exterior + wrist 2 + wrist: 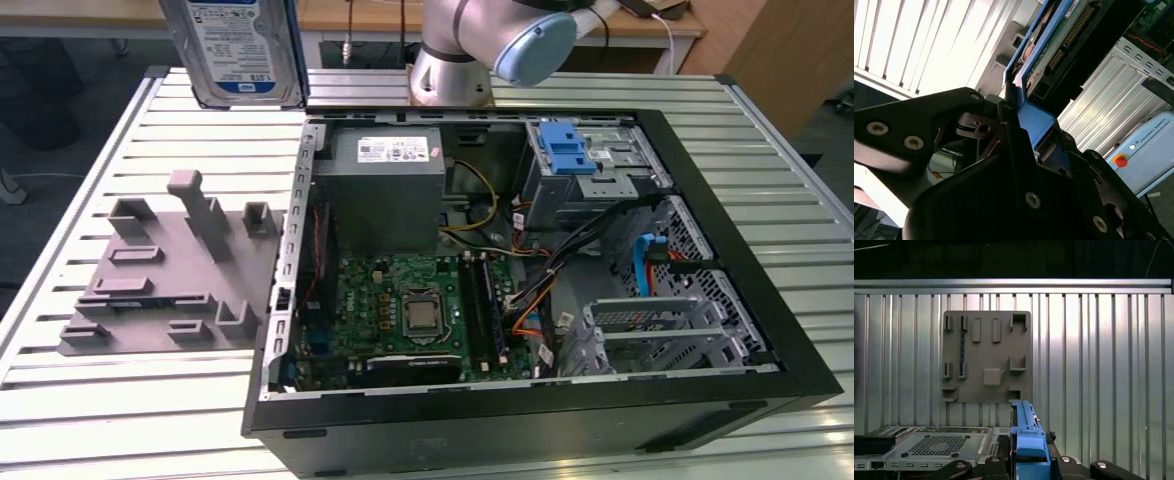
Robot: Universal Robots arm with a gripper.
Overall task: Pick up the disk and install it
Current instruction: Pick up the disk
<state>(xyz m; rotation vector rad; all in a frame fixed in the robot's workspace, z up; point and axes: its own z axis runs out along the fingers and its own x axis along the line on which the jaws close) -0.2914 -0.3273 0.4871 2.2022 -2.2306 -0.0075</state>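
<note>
The disk [235,48], silver with a blue-and-white label, hangs upright in the air over the table's far corner on the exterior view's left, beyond the open computer case [534,420]. In the first wrist view its blue carrier rail [1026,437] stands edge-on between the black fingers [1069,462] of my gripper [1026,460], high above the table. The second wrist view shows the disk's green circuit-board side [1056,47] and blue rail running out from the gripper [1021,112]. The gripper is shut on the disk.
Inside the case sit a metal drive cage with a blue latch [577,160], a grey box with a white sticker [387,185] and the motherboard [414,310]. A grey fixture plate [167,275] with slots lies beside the case on the slatted table [107,400]. The arm's base [451,70] stands behind.
</note>
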